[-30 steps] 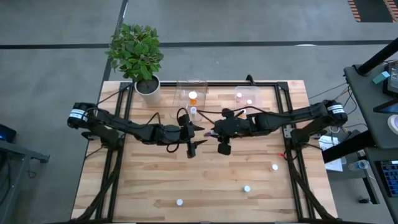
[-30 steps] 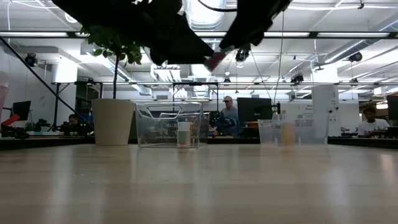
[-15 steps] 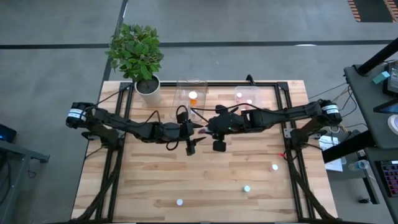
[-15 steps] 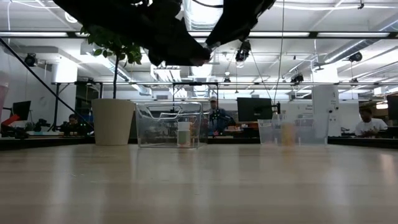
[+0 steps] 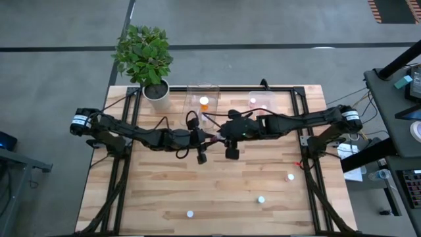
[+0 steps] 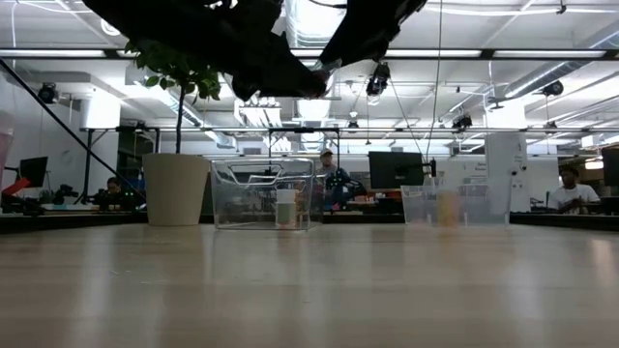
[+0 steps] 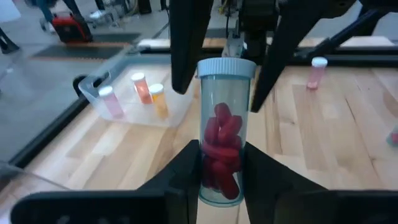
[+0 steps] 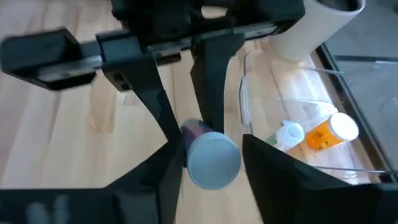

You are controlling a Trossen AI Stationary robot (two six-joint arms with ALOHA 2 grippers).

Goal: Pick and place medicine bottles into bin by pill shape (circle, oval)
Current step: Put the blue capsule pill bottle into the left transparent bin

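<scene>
Mid-handoff just in front of the left tub (image 5: 201,99): my left gripper (image 7: 219,171) pinches the bottle (image 7: 222,143) low, right fingers (image 7: 186,43) loosely straddle its cap. Light, slick plastic; I'd grip mid-body.

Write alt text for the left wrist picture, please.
A clear medicine bottle of red oval pills, white cap up, sits between the left gripper's fingers while the right gripper's fingers flank its cap. Behind, a clear bin holds three small bottles.

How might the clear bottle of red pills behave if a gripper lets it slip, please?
The bottle looks like rigid, smooth plastic, so it could slide between the left gripper fingers. As a cylinder, it would probably roll on the table. It is only partly filled, so it is likely light.
</scene>
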